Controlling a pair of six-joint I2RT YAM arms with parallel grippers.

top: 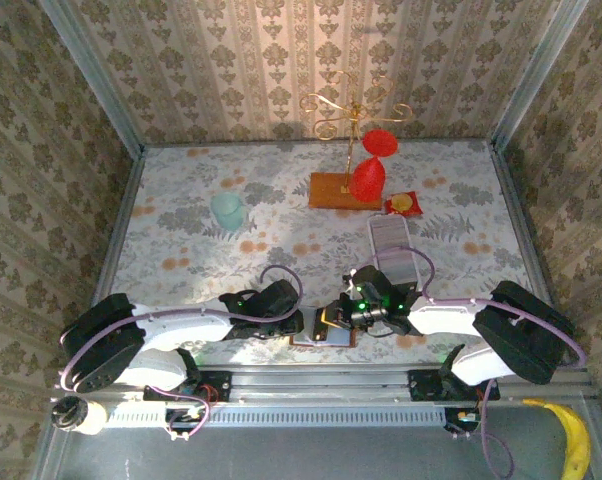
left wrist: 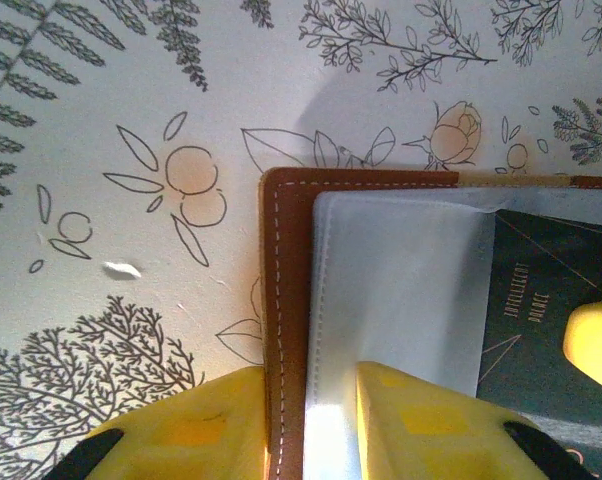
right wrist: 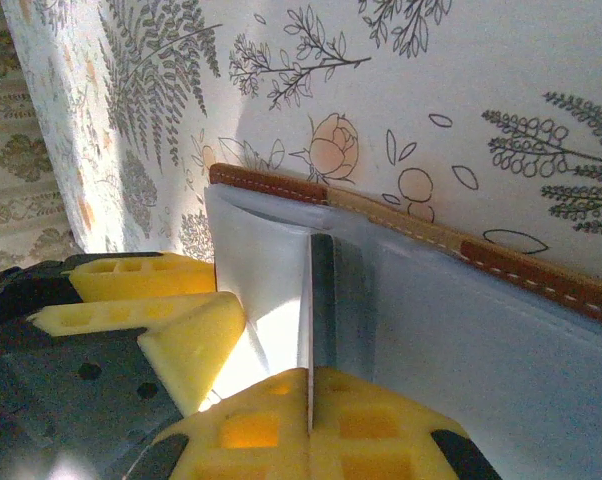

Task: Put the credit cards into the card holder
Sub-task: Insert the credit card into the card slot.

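Note:
The orange-brown card holder (left wrist: pixel 286 260) lies open on the floral table near the front edge (top: pixel 321 338). My left gripper (left wrist: pixel 309 378) is part open over its left flap, one finger outside the stitched leather edge and the other on the grey inner pocket (left wrist: pixel 401 280). My right gripper (right wrist: pixel 309 388) is shut on a dark credit card (right wrist: pixel 322 300), held edge-on with its far end down in the grey pocket (right wrist: pixel 271 260). The same card's dark printed face (left wrist: pixel 541 300) shows in the left wrist view beside a right fingertip (left wrist: pixel 596 345). The left fingers (right wrist: pixel 176 335) stand close by on the left.
A long white tray (top: pixel 391 240) lies behind the right gripper. A red-and-yellow packet (top: pixel 403 203), a wooden stand base (top: pixel 331 192) with a gold stand, and a teal cup (top: pixel 226 208) sit farther back. A banana (top: pixel 573 440) lies off the table's front right.

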